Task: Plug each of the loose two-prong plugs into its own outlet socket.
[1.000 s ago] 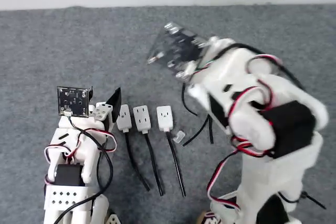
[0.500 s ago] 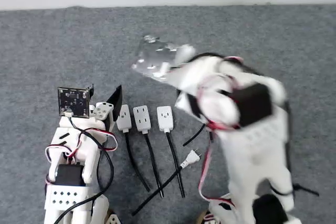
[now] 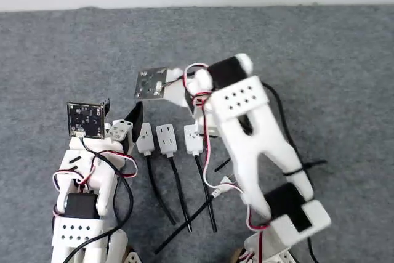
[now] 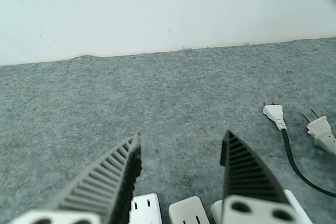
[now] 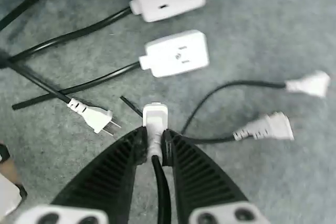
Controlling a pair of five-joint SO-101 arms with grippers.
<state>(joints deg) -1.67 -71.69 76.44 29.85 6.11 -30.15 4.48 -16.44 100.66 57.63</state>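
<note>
We note the right arm (image 3: 246,121) has swung in low; the right fingers (image 5: 126,153) now pinch a white two-prong plug (image 5: 155,114) just short of the nearest outlet socket (image 5: 176,53). The left fingers (image 4: 118,174) gape wide, holding nothing.

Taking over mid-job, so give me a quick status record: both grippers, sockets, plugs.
left gripper: open, empty, above the sockets
right gripper: shut on a plug
held plug: faces the nearest socket, apart from it, not inserted
sockets: three in a row, none with a plug in it
loose plugs: three lying on the carpet
</note>
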